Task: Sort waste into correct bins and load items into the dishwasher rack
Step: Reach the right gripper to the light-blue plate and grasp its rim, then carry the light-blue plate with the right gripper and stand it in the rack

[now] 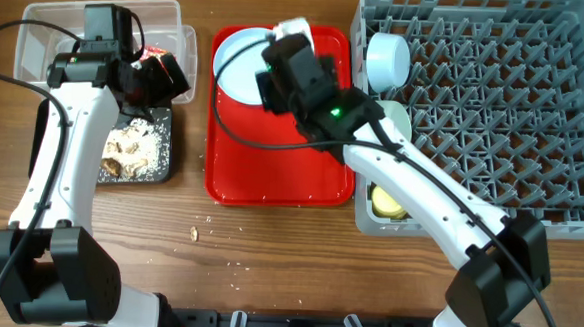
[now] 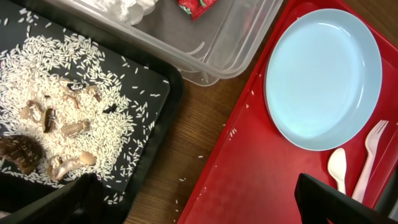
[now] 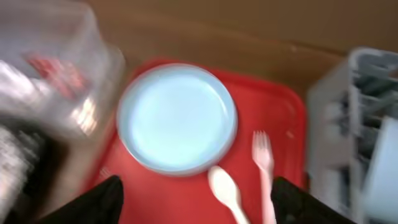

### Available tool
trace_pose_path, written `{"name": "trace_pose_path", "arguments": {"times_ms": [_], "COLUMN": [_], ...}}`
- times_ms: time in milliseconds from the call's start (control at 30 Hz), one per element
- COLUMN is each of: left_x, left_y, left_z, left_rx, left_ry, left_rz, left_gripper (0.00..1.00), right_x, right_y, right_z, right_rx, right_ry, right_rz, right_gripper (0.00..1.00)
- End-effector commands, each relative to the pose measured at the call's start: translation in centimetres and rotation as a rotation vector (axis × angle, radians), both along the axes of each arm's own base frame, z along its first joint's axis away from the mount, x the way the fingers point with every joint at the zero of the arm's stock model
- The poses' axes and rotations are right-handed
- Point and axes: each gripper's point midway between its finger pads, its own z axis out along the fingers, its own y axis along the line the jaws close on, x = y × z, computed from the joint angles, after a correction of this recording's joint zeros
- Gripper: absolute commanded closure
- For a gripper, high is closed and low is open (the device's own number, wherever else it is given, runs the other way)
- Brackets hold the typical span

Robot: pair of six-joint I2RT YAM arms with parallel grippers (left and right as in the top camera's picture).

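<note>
My left gripper (image 1: 166,77) (image 2: 205,208) is open and empty, over the gap between the black tray (image 2: 163,93) and the red serving tray (image 2: 261,180). The black tray holds rice-like food scraps (image 2: 56,124) (image 1: 133,147). The clear tub (image 2: 230,43) (image 1: 49,31) holds a white tissue (image 2: 127,7) and the red wrapper (image 2: 198,6). My right gripper (image 1: 282,63) (image 3: 199,205) is open and empty above the light blue plate (image 3: 177,118) (image 2: 323,74), white spoon (image 3: 227,193) and fork (image 3: 264,168). The right wrist view is blurred.
The grey dishwasher rack (image 1: 496,94) at the right holds a light blue bowl (image 1: 388,60), a pale green bowl (image 1: 392,119) and a yellow cup (image 1: 385,200). Rice grains (image 1: 208,229) lie scattered on the wooden table in front of the trays.
</note>
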Motion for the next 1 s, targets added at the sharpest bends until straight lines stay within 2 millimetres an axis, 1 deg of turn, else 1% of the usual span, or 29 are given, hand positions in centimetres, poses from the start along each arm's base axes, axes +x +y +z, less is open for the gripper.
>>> {"name": "trace_pose_path", "arguments": {"times_ms": [0,67,100,133,167,300,367,467,533,633,667,800,967], "left_x": [0.1,0.1,0.1,0.1,0.1,0.1,0.1,0.1,0.1,0.1,0.1,0.1,0.1], "left_y": [0.3,0.3,0.3,0.3,0.3,0.3,0.3,0.3,0.3,0.3,0.3,0.3,0.3], "left_z": [0.2,0.2,0.2,0.2,0.2,0.2,0.2,0.2,0.2,0.2,0.2,0.2,0.2], "left_rx": [0.006,0.006,0.006,0.006,0.006,0.006,0.006,0.006,0.006,0.006,0.006,0.006,0.006], "left_ry": [-0.005,-0.005,-0.005,-0.005,-0.005,-0.005,-0.005,-0.005,-0.005,-0.005,-0.005,-0.005,-0.005], "left_rz": [0.006,0.006,0.006,0.006,0.006,0.006,0.006,0.006,0.006,0.006,0.006,0.006,0.006], "left_gripper": [0.0,0.0,0.0,0.0,0.0,0.0,0.0,0.0,0.0,0.0,0.0,0.0,0.0], "right_x": [3.2,4.5,4.9,5.2,5.5,5.7,5.8,5.9,6.1,6.3,6.1,5.6,5.4], "right_y": [-0.1,0.4,0.5,0.3,0.2,0.4,0.4,0.5,0.5,0.2,0.1,-0.3,-0.3], "right_z": [-3.2,-6.1,-7.6,-8.7,-10.3,-15.6,-17.3,-18.6,-19.0,-20.2,-21.0,-22.6,-22.8], "right_rx": [0.248,0.317,0.339,0.35,0.353,0.337,0.327,0.334,0.334,0.318,0.311,0.304,0.296], "right_ry": [0.11,0.183,0.221,0.247,0.282,0.374,0.391,0.403,0.402,0.4,0.412,0.453,0.463], "right_rz": [-0.109,-0.099,-0.109,-0.121,-0.134,-0.148,-0.156,-0.172,-0.178,-0.197,-0.202,-0.234,-0.232], "right_gripper": [0.31,0.34,0.35,0.36,0.36,0.41,0.45,0.5,0.52,0.56,0.58,0.66,0.75]}}
